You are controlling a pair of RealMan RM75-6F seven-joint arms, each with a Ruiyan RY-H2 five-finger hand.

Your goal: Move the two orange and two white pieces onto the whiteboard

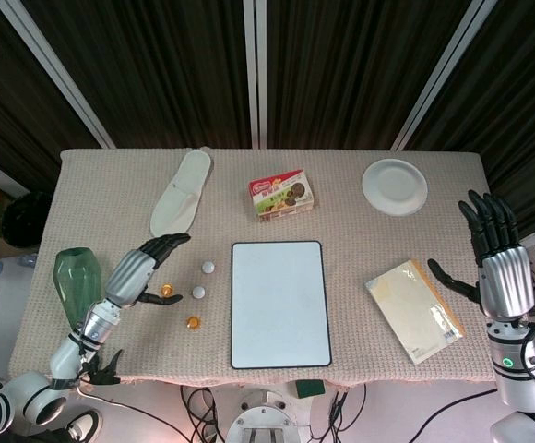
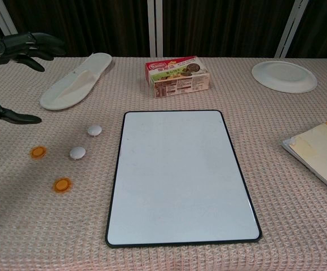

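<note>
Fingers [image 1: 168, 244] of the left hand [image 1: 143, 268] spread, holding nothing, hovering some way above the farther orange piece; right hand [image 1: 500, 268] open too, raised well off to the far side. Nothing moved yet by the look of it: both orange pieces and the two white pieces [image 2: 78, 152] lie on the surface just left of the whiteboard [image 2: 180, 175]. Whiteboard bare, long axis running away from the robot.

Two orange pieces [image 2: 38, 152] [image 2: 62, 184], two white pieces [image 2: 94, 130] [image 2: 77, 152], one whiteboard [image 2: 180, 175], one slipper [image 2: 76, 80], one plate [image 2: 283, 76], one box [image 2: 178, 75].
</note>
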